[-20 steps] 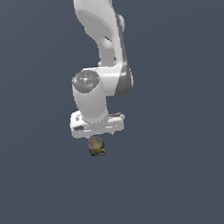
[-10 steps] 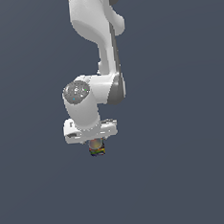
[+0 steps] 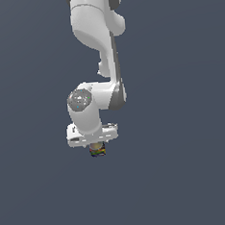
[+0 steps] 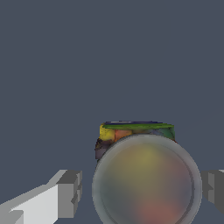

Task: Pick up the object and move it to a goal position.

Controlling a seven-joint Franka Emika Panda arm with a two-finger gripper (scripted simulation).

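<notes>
Greyish-pink on top and banded yellow, green and red on its side, the object [image 3: 97,150] sits upright directly beneath the hand [image 3: 96,145], at six o'clock from the wrist, its short axis in line with the arm's approach. The hand's fingers [image 4: 69,194] flank it, not yet closed on it. Compared with a second ago, the arm has shifted slightly toward six o'clock in the exterior view.

Plain dark grey-blue backdrop [image 3: 183,127], apparently featureless.
</notes>
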